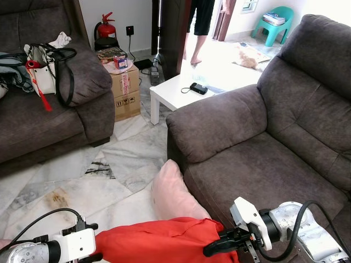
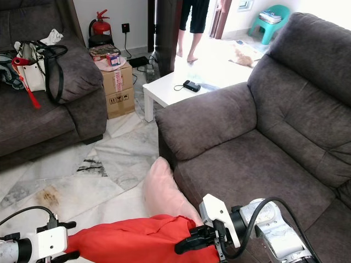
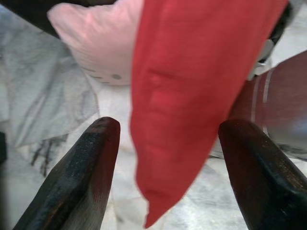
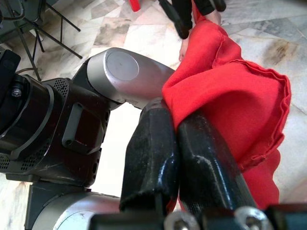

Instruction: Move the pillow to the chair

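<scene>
A pale pink pillow [image 1: 173,194] stands on the marble floor, leaning against the front of the grey armchair [image 1: 263,164]. Just below it a red cloth [image 1: 159,241] stretches between my two arms. My right gripper [image 1: 219,245] is shut on the cloth's right end, with red folds squeezed between its fingers [image 4: 153,143]. My left gripper [image 3: 168,129] is open at the cloth's left end. The red cloth [image 3: 187,96] hangs between its fingers without being pinched, and the pink pillow [image 3: 100,43] lies beyond them.
A white low table [image 1: 170,90] with a black device stands past the armchair's arm. A cardboard box [image 1: 125,90] and a fire extinguisher [image 1: 106,28] sit by the left sofa [image 1: 49,120], which holds bags. A person [image 1: 200,27] stands in the doorway.
</scene>
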`<state>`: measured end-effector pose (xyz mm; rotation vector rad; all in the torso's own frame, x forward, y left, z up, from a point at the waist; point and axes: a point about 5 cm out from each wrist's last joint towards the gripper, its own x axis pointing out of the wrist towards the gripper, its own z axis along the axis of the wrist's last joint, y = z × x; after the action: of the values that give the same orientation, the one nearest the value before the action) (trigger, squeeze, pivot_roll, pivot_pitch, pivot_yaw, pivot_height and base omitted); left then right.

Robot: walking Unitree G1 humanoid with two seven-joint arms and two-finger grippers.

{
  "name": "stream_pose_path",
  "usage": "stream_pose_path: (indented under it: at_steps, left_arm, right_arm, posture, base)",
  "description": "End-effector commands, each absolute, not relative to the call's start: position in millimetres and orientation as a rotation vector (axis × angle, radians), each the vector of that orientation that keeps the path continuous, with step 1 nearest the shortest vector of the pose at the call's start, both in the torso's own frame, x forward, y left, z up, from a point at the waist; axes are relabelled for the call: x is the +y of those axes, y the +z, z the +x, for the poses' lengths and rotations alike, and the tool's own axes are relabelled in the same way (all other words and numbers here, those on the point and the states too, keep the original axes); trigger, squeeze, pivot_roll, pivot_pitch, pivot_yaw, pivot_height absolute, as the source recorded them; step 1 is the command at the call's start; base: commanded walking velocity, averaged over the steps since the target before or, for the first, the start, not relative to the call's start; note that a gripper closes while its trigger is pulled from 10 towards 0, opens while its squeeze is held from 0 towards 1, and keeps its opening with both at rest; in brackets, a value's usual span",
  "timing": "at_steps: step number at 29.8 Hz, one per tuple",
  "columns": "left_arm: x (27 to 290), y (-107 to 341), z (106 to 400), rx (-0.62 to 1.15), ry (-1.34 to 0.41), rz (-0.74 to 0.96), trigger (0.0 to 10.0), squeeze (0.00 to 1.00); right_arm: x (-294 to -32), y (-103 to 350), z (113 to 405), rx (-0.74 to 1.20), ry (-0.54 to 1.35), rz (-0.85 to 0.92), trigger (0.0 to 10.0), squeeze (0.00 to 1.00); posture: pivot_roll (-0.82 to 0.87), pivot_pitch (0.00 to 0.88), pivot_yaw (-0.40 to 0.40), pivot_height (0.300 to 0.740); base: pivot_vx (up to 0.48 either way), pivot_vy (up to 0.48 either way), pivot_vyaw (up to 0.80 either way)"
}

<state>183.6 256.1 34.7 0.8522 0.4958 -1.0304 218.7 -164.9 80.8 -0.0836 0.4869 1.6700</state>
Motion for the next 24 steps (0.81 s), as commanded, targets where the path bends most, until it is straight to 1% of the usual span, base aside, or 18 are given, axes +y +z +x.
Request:
stream_pose_path:
  at_steps: [1, 5, 9, 17, 24]
  left_arm:
    - [257.6, 26.5, 177.2, 0.551, -1.056, 0.826, 10.0, 0.0]
    - [257.8, 24.0, 176.2, 0.573, -1.066, 0.811, 10.0, 0.0]
    - [260.8, 19.7, 178.0, 0.597, -1.057, 0.846, 10.0, 0.0]
    - [262.5, 20.0, 188.5, 0.558, -0.99, 0.905, 10.0, 0.0]
    - [254.2, 13.2, 191.0, 0.54, -0.966, 0.847, 10.0, 0.0]
  right_arm:
    - [-160.6, 95.4, 218.5, 0.403, 1.737, -0.085, 10.0, 0.0]
    - [-162.2, 96.0, 218.3, 0.404, 1.734, -0.086, 10.0, 0.0]
    - [-164.6, 99.5, 217.8, 0.4, 1.734, -0.087, 10.0, 0.0]
    - [-166.0, 101.4, 216.5, 0.4, 1.744, -0.084, 10.0, 0.0]
    - [-165.2, 103.2, 215.7, 0.398, 1.753, -0.08, 10.0, 0.0]
  posture:
    - [0.13, 0.094, -0.126, 0.74]
    - [0.12, 0.095, -0.127, 0.74]
    - [0.11, 0.096, -0.13, 0.74]
    - [0.11, 0.098, -0.133, 0.74]
    - [0.11, 0.097, -0.136, 0.74]
  base:
    - [0.0, 0.0, 0.0]
    - [0.0, 0.0, 0.0]
    - [0.0, 0.0, 0.0]
    - [0.0, 0.0, 0.0]
    - [0.0, 0.0, 0.0]
